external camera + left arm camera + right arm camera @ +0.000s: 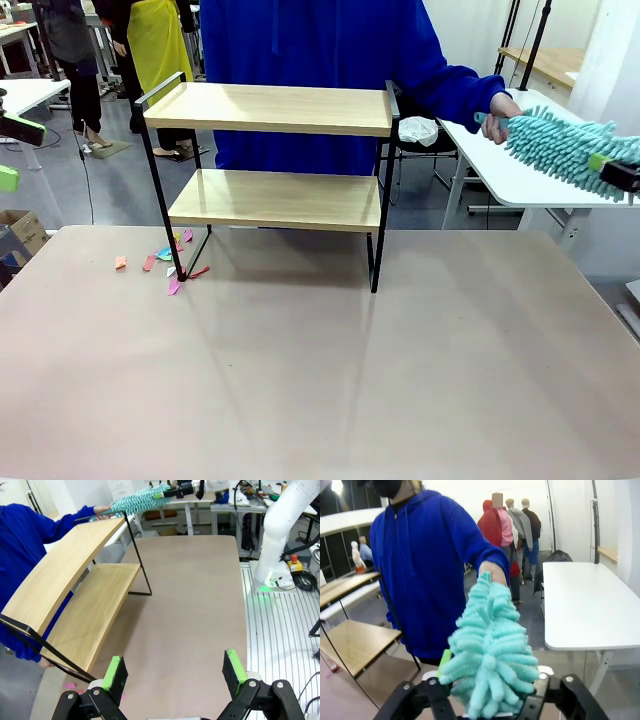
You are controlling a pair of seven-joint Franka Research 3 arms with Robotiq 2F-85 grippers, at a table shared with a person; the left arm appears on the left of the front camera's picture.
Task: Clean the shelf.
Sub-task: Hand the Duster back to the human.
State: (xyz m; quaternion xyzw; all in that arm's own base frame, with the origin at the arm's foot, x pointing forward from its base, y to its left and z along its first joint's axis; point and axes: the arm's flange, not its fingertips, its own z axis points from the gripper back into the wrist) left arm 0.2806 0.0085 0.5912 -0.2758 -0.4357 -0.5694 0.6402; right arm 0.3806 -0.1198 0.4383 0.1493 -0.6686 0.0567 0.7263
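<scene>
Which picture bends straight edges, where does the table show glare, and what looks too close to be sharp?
Left wrist view: wide-angle lens bows the shelf's top board into a curve. Front view: the table carries a pale sheen with faint streaks below the shelf legs. Right wrist view: the teal duster sits so near the lens that its strands look soft.

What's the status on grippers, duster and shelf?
Left gripper open, empty. Right gripper around the duster, grip unclear; person's hand on its far end. Shelf bare, paper scraps at its foot.

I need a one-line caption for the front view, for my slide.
Person's hand and right gripper both at teal duster, beside the two-tier shelf; paper scraps on table.
</scene>
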